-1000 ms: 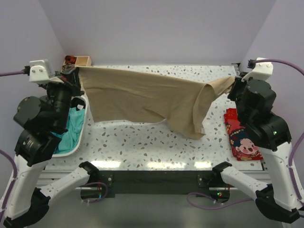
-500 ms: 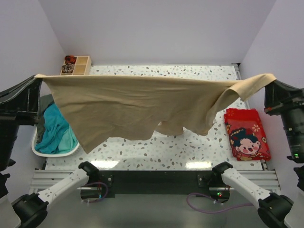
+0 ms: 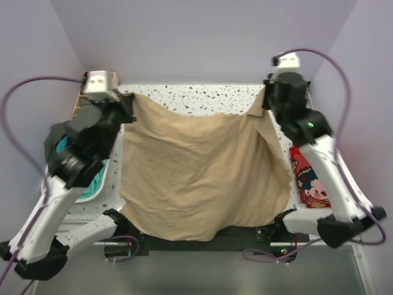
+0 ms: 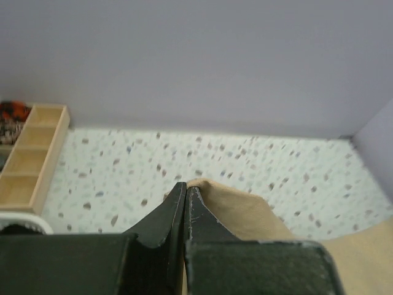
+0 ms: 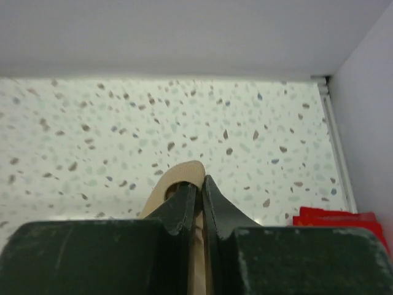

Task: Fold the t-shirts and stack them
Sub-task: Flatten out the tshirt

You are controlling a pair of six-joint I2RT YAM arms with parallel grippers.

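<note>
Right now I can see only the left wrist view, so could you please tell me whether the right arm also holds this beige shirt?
Observer: Yes, the right fingers are shut on a corner of the beige t-shirt, near the far right of the table.
Operator: Thanks. How far does the cloth reach?
Observer: From above, its lower edge covers part of the dark rail at the near edge.
Operator: Is anything beside it?
Observer: A red printed cloth lies at the right edge.
</note>
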